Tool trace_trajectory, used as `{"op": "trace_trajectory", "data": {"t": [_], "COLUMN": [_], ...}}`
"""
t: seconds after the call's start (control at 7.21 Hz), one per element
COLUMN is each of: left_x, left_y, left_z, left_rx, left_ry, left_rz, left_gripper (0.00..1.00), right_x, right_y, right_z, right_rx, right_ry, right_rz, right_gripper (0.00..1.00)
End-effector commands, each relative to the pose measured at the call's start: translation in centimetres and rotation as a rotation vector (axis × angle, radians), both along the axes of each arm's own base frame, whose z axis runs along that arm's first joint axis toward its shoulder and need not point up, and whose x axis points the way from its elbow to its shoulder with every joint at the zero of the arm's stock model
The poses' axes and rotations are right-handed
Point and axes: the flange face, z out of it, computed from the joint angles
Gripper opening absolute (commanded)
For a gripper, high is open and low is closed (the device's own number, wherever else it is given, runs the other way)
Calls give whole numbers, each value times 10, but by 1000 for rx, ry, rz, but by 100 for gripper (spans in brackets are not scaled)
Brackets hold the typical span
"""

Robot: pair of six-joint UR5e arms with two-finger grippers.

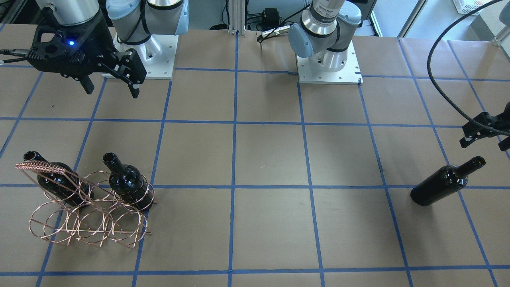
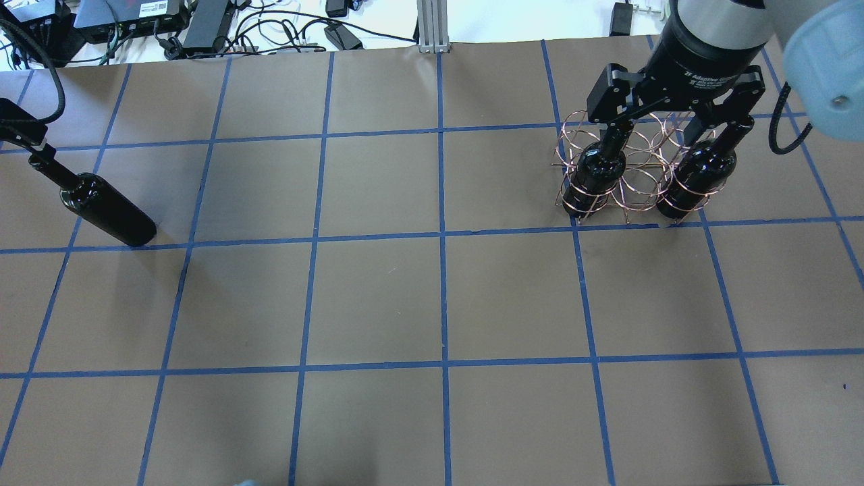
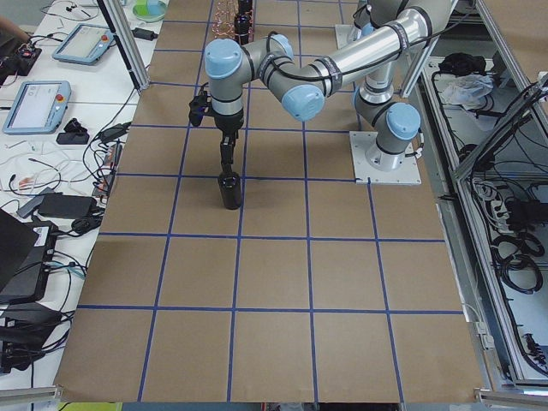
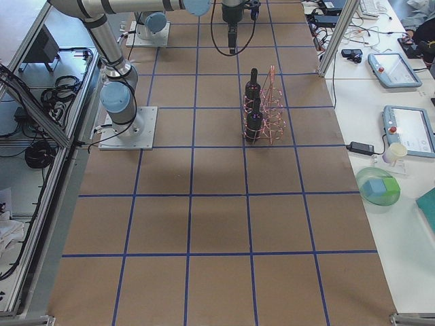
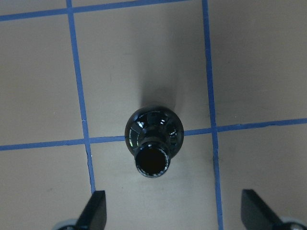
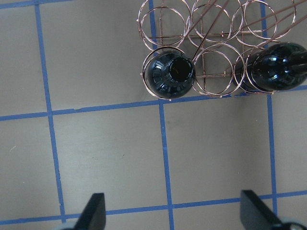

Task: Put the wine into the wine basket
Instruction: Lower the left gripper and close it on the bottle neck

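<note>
The wine bottle [image 1: 442,184] stands upright and alone on the table, also seen in the overhead view [image 2: 101,208] and from above in the left wrist view [image 5: 153,139]. My left gripper [image 5: 172,194] is open and empty, hovering above the bottle's mouth and slightly off to one side; it shows at the frame edges [image 1: 484,139] [image 2: 27,135]. The copper wire wine basket [image 1: 89,223] [image 2: 638,179] holds two look-alike bottles [image 1: 129,185] [image 1: 55,179] in its outer rings. My right gripper [image 2: 671,125] [image 1: 112,91] is open and empty, high above the basket.
The table is brown paper with a blue tape grid. In the right wrist view the basket [image 6: 216,72] has bare rings between its two bottles [image 6: 169,74] [image 6: 278,67]. The arm bases [image 1: 328,59] stand at the table's robot side. A black cable [image 1: 434,75] loops near the left gripper.
</note>
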Motion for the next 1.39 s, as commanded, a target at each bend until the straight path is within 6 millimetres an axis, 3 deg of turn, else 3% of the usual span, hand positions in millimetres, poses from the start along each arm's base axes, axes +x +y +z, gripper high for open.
{"op": "trace_trajectory", "data": {"t": [0.0, 0.42, 0.69, 0.97, 1.11, 1.25], "left_x": [10, 12, 12, 15, 16, 17], "left_y": [-14, -23, -23, -25, -27, -27], "left_z": [-29, -52, -57, -68, -70, -71], "left_rx": [15, 27, 32, 47, 39, 40], "left_ry": [14, 57, 62, 70, 63, 61], "left_rz": [-11, 6, 6, 8, 7, 6], "left_gripper": [100, 100, 94, 81, 58, 56], "right_x": [-1, -1, 0, -1, 0, 0], "right_y": [0, 0, 0, 0, 0, 0], "right_z": [0, 0, 0, 0, 0, 0], "right_rx": [0, 0, 0, 0, 0, 0], "right_ry": [1, 1, 0, 1, 1, 1], "right_rz": [-1, -1, -1, -2, -1, -1], "right_gripper": [100, 100, 100, 100, 100, 100]}}
